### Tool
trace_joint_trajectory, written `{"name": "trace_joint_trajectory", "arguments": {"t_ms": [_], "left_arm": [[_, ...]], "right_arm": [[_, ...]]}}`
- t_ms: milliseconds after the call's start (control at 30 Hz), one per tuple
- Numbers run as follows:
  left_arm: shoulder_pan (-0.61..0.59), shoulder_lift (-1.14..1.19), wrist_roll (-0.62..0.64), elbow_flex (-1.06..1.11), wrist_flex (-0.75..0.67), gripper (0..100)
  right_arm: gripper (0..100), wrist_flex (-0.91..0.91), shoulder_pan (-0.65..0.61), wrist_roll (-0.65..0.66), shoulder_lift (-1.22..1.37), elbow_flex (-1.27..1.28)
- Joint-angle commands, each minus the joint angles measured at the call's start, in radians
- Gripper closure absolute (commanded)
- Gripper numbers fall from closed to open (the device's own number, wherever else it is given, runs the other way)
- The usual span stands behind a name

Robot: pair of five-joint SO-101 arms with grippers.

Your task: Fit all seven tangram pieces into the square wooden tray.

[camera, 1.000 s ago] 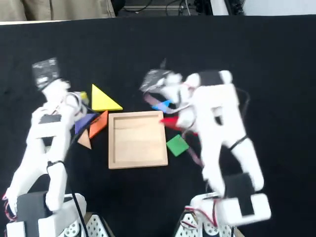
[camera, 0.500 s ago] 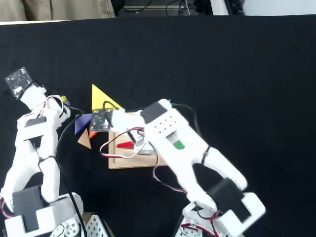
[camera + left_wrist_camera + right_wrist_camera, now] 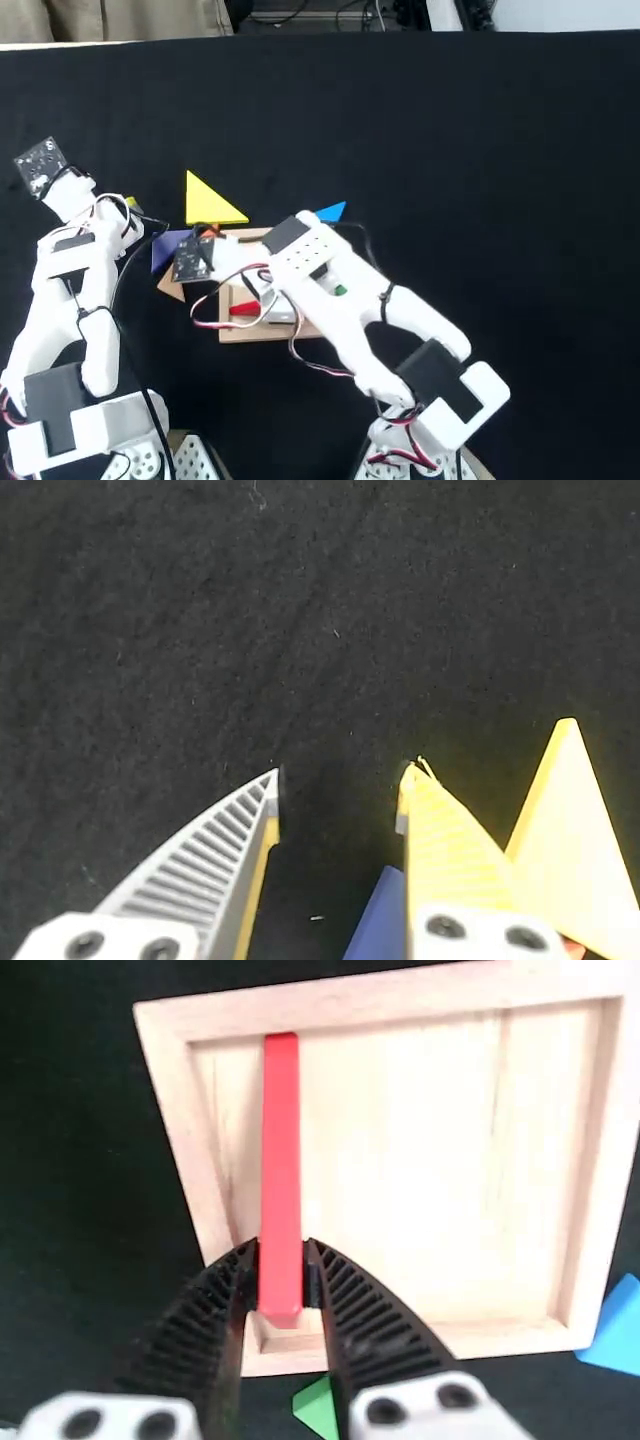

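The square wooden tray (image 3: 250,335) lies mid-table, largely under my right arm. My right gripper (image 3: 252,308) is shut on a red piece (image 3: 240,310), which stands on edge inside the tray (image 3: 400,1005) close to one wall. The red piece (image 3: 281,1160) reaches from the fingertips (image 3: 245,1280) toward the left rim. My left gripper (image 3: 340,785) is open over bare cloth, left of the yellow triangle (image 3: 208,203). The yellow triangle (image 3: 570,820) and a purple piece (image 3: 375,920) lie beside it.
Left of the tray lie the purple piece (image 3: 168,247), an orange piece (image 3: 206,232) and a tan triangle (image 3: 170,285). A blue triangle (image 3: 331,212) sits at the tray's far right corner, and a green piece (image 3: 315,1400) peeks out by the tray. Black cloth covers the table.
My right arm has swung from the tray's right side across it, carrying the red piece down into the tray's left part. My left arm drew back to the left.
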Motion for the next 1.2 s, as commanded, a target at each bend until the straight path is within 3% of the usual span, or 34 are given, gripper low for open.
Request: {"name": "trace_joint_trajectory", "arguments": {"t_ms": [0,533,800,1000,1167], "left_arm": [[-0.013,-0.006,0.006,-0.059,-0.012,80],[-0.013,-0.006,0.006,-0.059,-0.012,80],[-0.013,-0.006,0.006,-0.059,-0.012,80],[-0.013,-0.006,0.006,-0.059,-0.012,80],[-0.013,-0.006,0.005,-0.059,-0.012,80]], "right_arm": [[98.8,-0.009,-0.057,-0.032,-0.007,-0.002],[98.2,0.041,-0.068,-0.041,-0.008,-0.001],[75.0,0.041,-0.066,-0.038,-0.01,-0.007],[73.8,0.043,-0.063,-0.04,-0.01,-0.058],[73.8,0.1,0.032,-0.038,-0.01,-0.151]]}}
